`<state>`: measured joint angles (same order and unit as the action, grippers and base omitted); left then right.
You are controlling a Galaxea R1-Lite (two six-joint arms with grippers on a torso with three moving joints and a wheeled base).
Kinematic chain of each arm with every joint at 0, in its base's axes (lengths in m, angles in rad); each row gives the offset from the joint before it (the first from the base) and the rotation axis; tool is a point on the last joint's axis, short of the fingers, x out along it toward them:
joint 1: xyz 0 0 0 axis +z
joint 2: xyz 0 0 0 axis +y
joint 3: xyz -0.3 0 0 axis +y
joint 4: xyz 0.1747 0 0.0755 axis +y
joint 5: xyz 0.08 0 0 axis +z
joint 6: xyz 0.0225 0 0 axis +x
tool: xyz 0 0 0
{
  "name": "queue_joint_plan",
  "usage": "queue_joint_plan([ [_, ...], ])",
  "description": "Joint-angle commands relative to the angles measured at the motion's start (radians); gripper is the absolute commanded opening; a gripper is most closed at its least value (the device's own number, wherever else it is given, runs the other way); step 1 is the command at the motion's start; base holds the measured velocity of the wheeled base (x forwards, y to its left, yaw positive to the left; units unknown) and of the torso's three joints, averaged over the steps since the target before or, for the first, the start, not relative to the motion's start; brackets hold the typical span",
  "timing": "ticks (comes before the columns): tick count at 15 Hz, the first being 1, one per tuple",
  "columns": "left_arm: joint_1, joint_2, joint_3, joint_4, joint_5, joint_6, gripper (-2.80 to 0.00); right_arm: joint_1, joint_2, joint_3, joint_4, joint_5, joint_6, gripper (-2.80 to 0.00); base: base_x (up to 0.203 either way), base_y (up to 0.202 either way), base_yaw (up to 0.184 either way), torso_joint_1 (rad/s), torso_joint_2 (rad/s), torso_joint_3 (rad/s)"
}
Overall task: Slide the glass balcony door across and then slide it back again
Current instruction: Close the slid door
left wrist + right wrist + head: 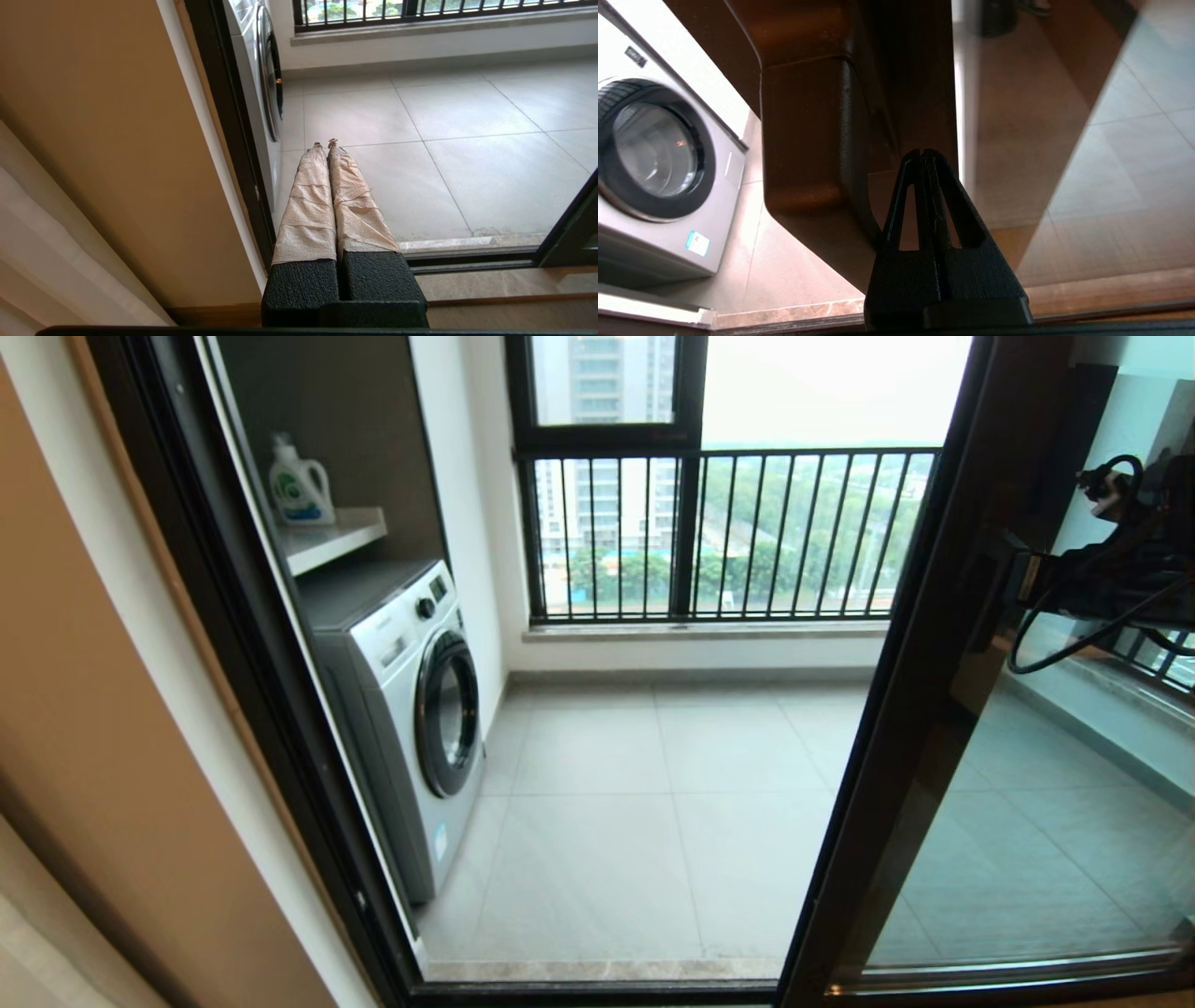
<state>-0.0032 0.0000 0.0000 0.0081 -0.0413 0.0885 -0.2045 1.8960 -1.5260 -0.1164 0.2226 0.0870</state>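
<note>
Standing part-way across its track, the glass balcony door (934,644) leaves the left of the doorway open onto the tiled balcony floor (644,784), while its dark brown upright crosses the right of the head view and its pane fills the space beyond.

The right gripper (923,156) sits tucked in beside the door's handle (808,135), its jaws pressed together with nothing between them. It seems placed this way so the closed fingers can push sideways against the handle and frame rather than pinch them; a slide needs only a steady shove along the track. Whether the tips actually touch the metal I cannot tell. From the head camera the right arm comes in at the far right, level with the handle.

The left gripper (327,144) is parked low by the left door jamb (229,140), its paper-wrapped fingers (308,205) closed against each other and holding nothing, clear of the door's path.

As for things that hold other things: a wall recess on the balcony's left has a shelf (331,537) carrying one detergent bottle (299,485). Below it stands a washing machine (411,709) with its round door shut; what is inside cannot be made out.

Judging by the open gap, the door looks to be somewhere mid-travel.
</note>
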Motion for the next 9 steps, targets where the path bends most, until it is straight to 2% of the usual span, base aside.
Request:
queue_joint_plan([
  [1,0.0,0.002,0.0,0.0,0.0,0.0,-2.8,0.033,-0.014,0.042,-0.043,-0.016,0.0,-2.8,0.0,0.0,0.0,0.0,0.0,0.0],
  [7,0.0,0.002,0.0,0.0,0.0,0.0,-2.8,0.11,-0.032,0.082,-0.069,-0.04,0.012,-2.8,0.0,0.0,0.0,0.0,0.0,0.0],
  [9,0.0,0.002,0.0,0.0,0.0,0.0,-2.8,0.138,-0.038,0.073,-0.079,-0.04,0.08,-2.8,0.0,0.0,0.0,0.0,0.0,0.0],
])
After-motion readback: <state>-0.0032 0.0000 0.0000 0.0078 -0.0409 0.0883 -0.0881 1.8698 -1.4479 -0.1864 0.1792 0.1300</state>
